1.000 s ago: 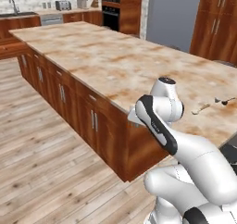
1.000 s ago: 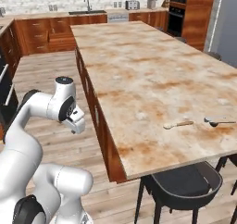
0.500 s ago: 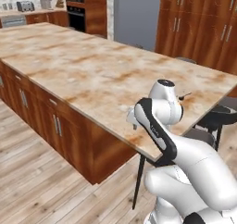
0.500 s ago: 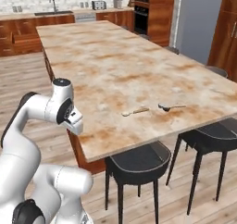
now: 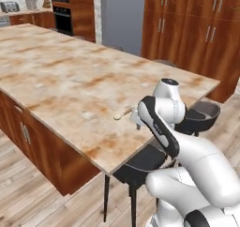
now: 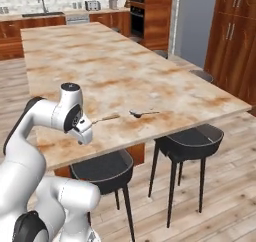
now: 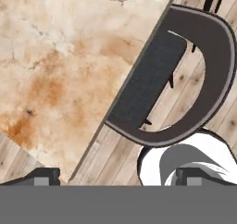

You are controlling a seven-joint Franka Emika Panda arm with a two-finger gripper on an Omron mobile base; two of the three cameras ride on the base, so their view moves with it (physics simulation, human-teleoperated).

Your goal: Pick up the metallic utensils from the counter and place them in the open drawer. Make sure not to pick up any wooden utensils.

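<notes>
A slim dark-grey metal spoon (image 6: pixel 143 113) lies on the beige marbled counter (image 6: pixel 100 66) near its near end. Just left of it lies the tan wooden spoon (image 6: pixel 105 118), which the left base view shows as a pale handle (image 5: pixel 123 113) poking out from behind my arm. My gripper (image 6: pixel 83 135) hangs at the counter's near edge, left of and short of both spoons. In the hand view its fingertips (image 7: pixel 46 174) stand wide apart with nothing between them, so the gripper (image 7: pixel 116 177) is open over the counter edge (image 7: pixel 125 86) and a stool. The drawer is out of view.
Black stools (image 6: pixel 192 138) (image 6: pixel 102 168) stand under the counter's near end, one right below my hand (image 7: pixel 185 79). Red-brown cabinets (image 6: pixel 235 41) and a plain grey wall stand at the far right. The wall counter with a sink (image 6: pixel 42 13) is at the back left.
Both base views have swung round the island's end as the base drove, so the spoons now lie much nearer my arm. The arm holds the same folded pose and the gripper stays open.
</notes>
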